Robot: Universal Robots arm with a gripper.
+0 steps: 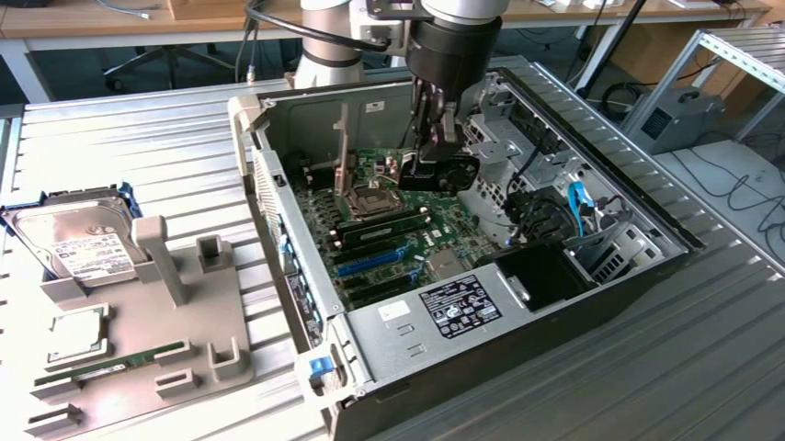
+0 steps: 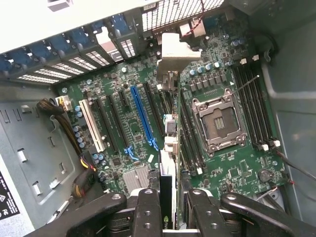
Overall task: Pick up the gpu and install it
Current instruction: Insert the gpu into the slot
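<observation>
Claw (image 2: 169, 210) grips gpu (image 2: 166, 186) on edge, just beside blue slot (image 2: 140, 114); we'd keep it parallel and press evenly.

Table (image 1: 160, 156): ribbed metal top.
Computer case (image 1: 368, 354): lay on its side, open side up, toward the exterior view's right.
Grey holder (image 1: 142, 317): lay flat just beside the case, on the exterior view's left.

Arm (image 1: 454, 37) vertical, end effector (image 2: 169, 210) pointing down, fingers (image 2: 148, 212) clamped
</observation>
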